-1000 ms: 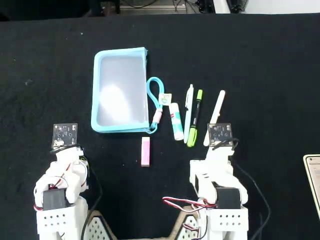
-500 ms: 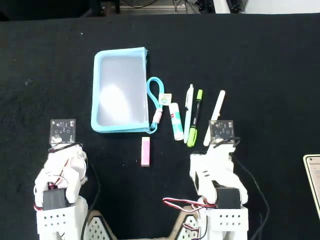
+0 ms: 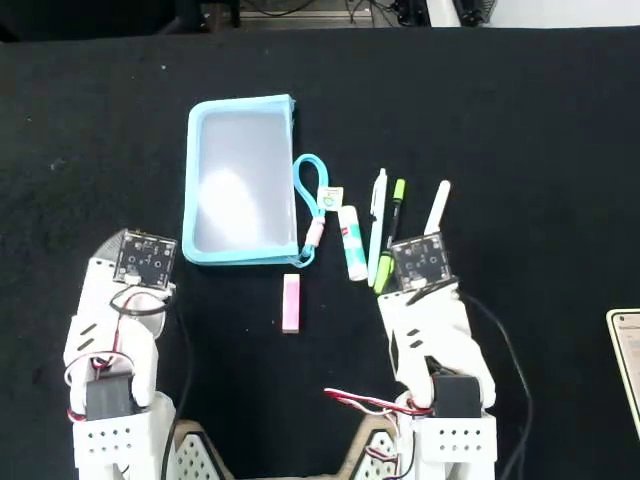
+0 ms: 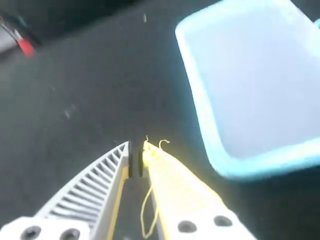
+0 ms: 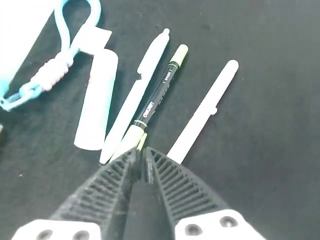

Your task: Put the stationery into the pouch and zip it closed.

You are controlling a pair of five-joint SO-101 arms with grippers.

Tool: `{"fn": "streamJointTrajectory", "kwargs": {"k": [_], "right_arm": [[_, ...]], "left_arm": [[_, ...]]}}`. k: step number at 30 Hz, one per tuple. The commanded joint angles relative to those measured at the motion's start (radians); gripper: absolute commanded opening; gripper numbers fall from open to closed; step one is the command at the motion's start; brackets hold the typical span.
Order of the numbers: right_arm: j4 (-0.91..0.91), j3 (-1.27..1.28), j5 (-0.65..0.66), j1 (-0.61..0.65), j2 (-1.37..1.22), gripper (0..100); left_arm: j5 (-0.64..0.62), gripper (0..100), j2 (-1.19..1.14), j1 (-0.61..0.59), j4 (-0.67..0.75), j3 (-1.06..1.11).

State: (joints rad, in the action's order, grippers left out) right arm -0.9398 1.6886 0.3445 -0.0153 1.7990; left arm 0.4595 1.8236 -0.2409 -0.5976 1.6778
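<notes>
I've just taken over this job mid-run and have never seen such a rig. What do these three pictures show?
You are looking at two small robot arms at a black table. The wide picture comes from a fixed camera looking down, with the left arm and the right arm at its bottom. The other two pictures come from a camera on each wrist, looking along that arm's pincer.

On the table lie a blue pouch, a glue stick, a white pen, a green highlighter, a second white pen and a pink eraser.

The left pincer is shut beside the pouch. The right pincer is shut close to the highlighter's end. Neither holds anything, and all the stationery lies outside the pouch.
</notes>
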Motion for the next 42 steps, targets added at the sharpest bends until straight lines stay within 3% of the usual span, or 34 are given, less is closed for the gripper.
{"fn": "streamJointTrajectory", "kwargs": {"k": [1, 4, 7, 14, 18, 28, 34, 42], "right_arm": [[0.066, -0.061, 0.028, -0.008, 0.096, 1.5], [0.141, -0.142, 0.021, -0.008, 0.096, 1.5], [0.209, -0.217, 0.018, -0.008, 0.096, 1.5], [0.284, -0.282, 0.018, -0.003, 0.096, 1.5], [0.296, -0.283, 0.018, 0.109, 0.096, 1.5], [0.295, -0.302, -0.048, 0.575, 0.094, 1.5], [0.238, -0.437, -0.112, 0.614, 0.033, 1.5], [0.187, -0.469, -0.172, 0.614, -0.292, 1.5]], "left_arm": [[-0.052, 6, 0.005, 0.005, 0.195, 0.016], [-0.14, 6, 0.005, -0.002, 0.364, 0.013], [-0.207, 6, 0.005, -0.001, 0.44, 0.021], [-0.414, 6, 0.005, 0.004, 0.315, 0.021], [-0.419, 6, 0.005, 0.005, 0.238, 0.021], [-0.42, 6, 0.005, 0.007, 0.12, 0.021], [-0.423, 6, 0.005, 0.007, 0.115, 0.021], [-0.423, 6, 0.005, 0.008, 0.095, 0.021]]}}
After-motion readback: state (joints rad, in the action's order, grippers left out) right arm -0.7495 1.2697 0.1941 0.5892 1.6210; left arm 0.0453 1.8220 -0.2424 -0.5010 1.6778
